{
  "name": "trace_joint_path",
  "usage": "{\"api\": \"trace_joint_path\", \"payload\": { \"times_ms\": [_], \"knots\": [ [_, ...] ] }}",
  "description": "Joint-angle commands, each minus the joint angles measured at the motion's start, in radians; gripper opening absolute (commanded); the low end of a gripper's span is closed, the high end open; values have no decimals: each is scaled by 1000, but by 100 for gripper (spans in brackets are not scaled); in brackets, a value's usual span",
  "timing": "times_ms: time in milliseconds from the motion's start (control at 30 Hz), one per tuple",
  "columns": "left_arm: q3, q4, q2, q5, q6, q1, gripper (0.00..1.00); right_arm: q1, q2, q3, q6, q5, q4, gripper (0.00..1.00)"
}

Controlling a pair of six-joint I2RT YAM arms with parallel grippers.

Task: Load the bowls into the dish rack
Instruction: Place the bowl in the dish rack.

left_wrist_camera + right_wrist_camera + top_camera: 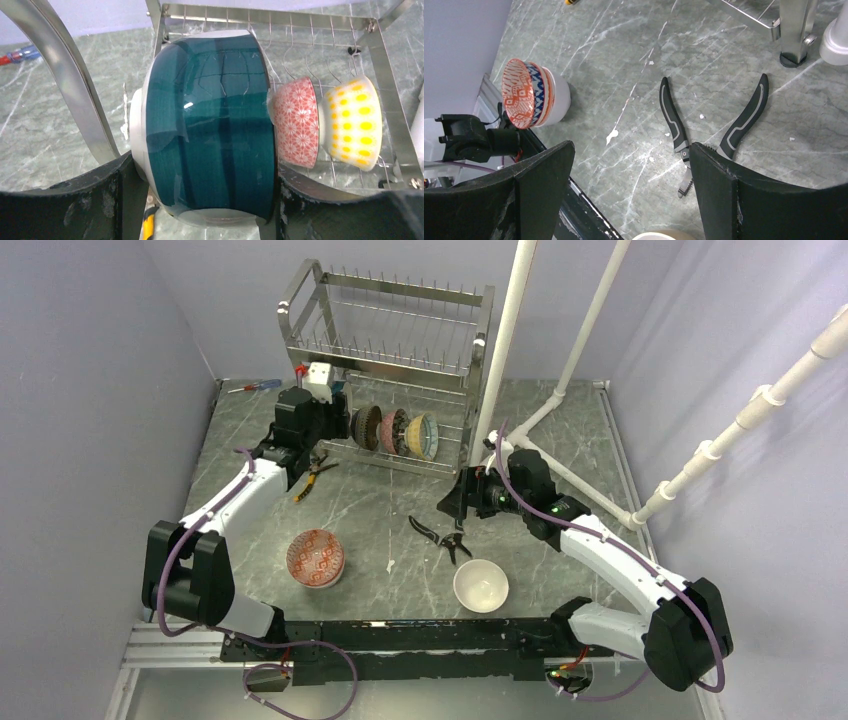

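The teal bowl (210,125) is glossy dark teal, white-rimmed. The flowered bowl (297,122) is red with white blossoms; the dotted bowl (352,122) white with yellow spots. On the grey-green veined table (380,510), the geometric bowl (315,557) is orange-red, the plain bowl (480,585) white

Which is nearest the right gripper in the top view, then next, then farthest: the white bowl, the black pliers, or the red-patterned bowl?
1. black pliers, right beside the right gripper, on its near side.
2. white bowl, near edge, right of centre.
3. red-patterned bowl, across on the left side.
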Motion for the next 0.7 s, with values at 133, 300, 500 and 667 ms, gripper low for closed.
{"api": "trace_joint_path", "payload": {
  "times_ms": [133, 300, 500, 667],
  "knots": [
    [-2, 290, 41, -40, 77, 4, 30, -3, -16, -26, -8, -13, 13, 89],
    [11, 297, 85, -57, 132, 4, 29, -3, -20, -31, -10, -10, 5, 89],
    [29, 310, 139, -91, 165, 4, 29, -3, -23, -36, -5, -14, 5, 89],
    [56, 306, 188, -112, 185, 4, 28, -3, -21, -36, -9, -9, 2, 89]
  ]
}}
